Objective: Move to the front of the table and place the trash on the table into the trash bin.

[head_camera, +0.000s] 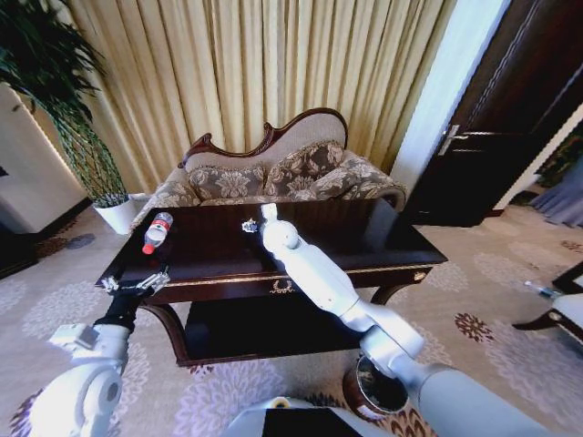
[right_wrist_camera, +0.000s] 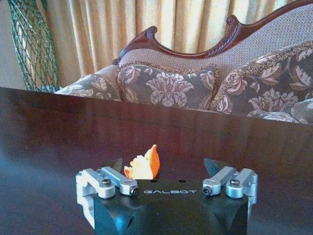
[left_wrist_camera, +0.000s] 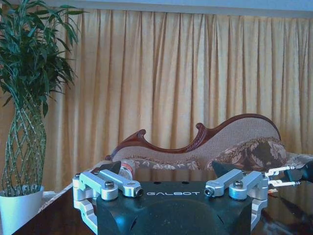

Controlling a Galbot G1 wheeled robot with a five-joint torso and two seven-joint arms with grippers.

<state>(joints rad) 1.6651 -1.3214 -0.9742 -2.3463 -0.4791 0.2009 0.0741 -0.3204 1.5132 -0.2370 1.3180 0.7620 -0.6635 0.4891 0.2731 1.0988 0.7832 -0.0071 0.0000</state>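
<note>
A crumpled yellow-orange scrap of trash (right_wrist_camera: 143, 166) lies on the dark glossy table (right_wrist_camera: 58, 127). My right gripper (right_wrist_camera: 165, 167) is open around it, and the scrap sits closer to one finger. In the head view the right gripper (head_camera: 250, 223) reaches over the middle of the table (head_camera: 383, 246) toward its far side. My left gripper (head_camera: 137, 283) hovers open at the table's front left corner, and the left wrist view shows this gripper (left_wrist_camera: 166, 169) with nothing between its fingers. The round dark trash bin (head_camera: 376, 390) stands on the carpet by the table's front right, partly hidden under my right arm.
A plastic bottle with a red cap (head_camera: 157, 232) lies on the table's left part. A patterned sofa (head_camera: 273, 173) stands right behind the table. A potted plant (head_camera: 100, 173) is at the back left, and a dark door (head_camera: 510, 118) at the right.
</note>
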